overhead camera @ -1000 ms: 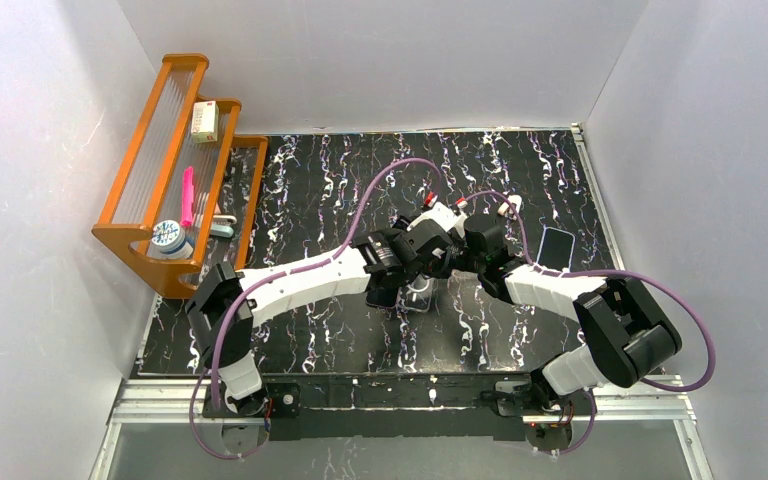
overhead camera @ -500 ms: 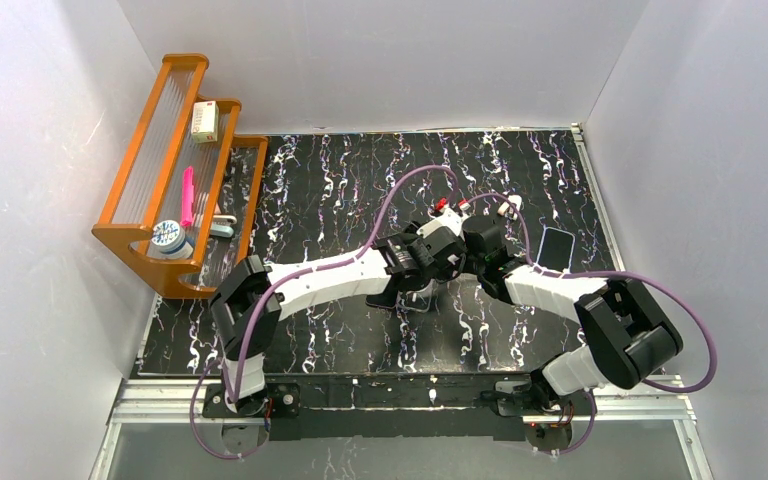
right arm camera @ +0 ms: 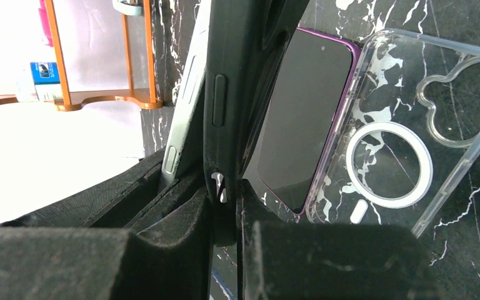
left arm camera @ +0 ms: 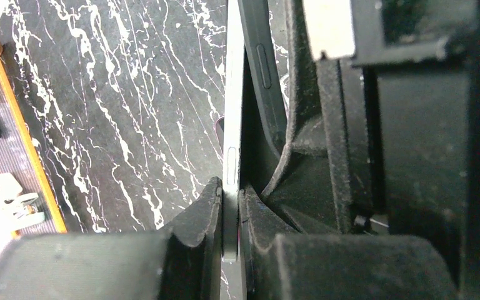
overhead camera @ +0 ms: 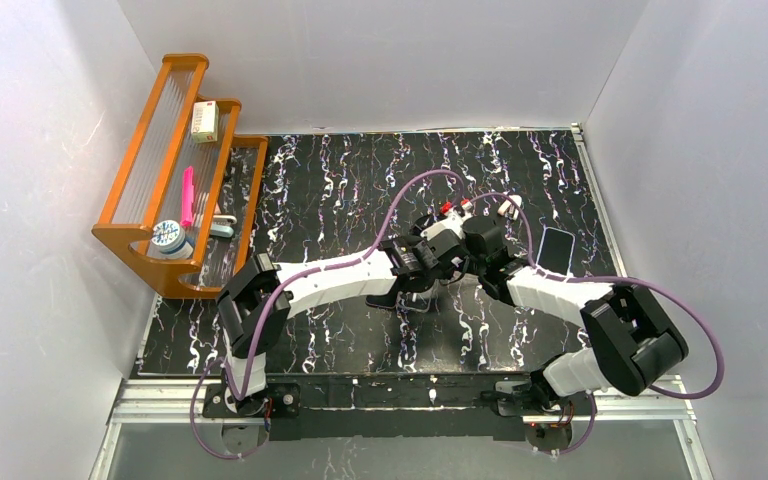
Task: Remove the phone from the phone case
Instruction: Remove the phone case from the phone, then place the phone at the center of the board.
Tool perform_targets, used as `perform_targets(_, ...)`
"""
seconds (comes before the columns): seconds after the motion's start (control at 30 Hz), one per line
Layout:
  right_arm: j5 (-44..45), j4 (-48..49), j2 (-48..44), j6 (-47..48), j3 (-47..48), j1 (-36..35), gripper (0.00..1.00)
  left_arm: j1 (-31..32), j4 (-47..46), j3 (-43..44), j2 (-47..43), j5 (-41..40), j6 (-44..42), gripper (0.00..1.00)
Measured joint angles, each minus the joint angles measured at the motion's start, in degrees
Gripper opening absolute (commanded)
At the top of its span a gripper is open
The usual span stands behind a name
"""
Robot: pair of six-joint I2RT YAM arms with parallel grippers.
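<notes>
Left gripper [left arm camera: 230, 209] pinches shut on the phone [left arm camera: 232, 125] by its thin edge; right gripper [right arm camera: 225, 203] clamps the dark phone case [right arm camera: 225, 50]. If a corner snags, that slim pinch could slip.

My left tool [left arm camera: 230, 203] is matte black with a dusty grey bloom, and the phone [left arm camera: 232, 125] shows a pale silver-grey edge. My right tool [right arm camera: 225, 203] is the same dusty black, and the phone case [right arm camera: 228, 75] is charcoal black. The counter [overhead camera: 340, 170] is black, veined in white like marble. A second phone [right arm camera: 300, 125] has a glossy black screen and a purple rim. The clear case [right arm camera: 375, 81] carries a white ring. The rack [overhead camera: 150, 150] is orange and holds something pink [overhead camera: 187, 195]. My cables [overhead camera: 432, 173] are purple.
</notes>
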State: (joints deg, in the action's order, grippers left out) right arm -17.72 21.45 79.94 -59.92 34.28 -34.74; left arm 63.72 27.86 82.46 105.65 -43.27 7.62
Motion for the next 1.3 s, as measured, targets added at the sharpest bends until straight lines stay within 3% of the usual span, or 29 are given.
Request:
perform_targets(0.43,3.5,-3.0,-0.9,-1.4,1.2,-2.0,0.01,1.2,-1.2,-6.4,-6.8,1.9,2.7,0.00)
perform_targets(0.8,9.0,-5.2,-1.4,1.2,4.3,5.6,0.01,2.2,4.0,-11.6,-16.6,3.4,6.0,0.00)
perform_targets(1.3,5.7,-14.0,-14.8,9.9,-2.4,9.9,0.01,-6.2,11.2,-16.1,-14.2,1.3,4.3,0.00)
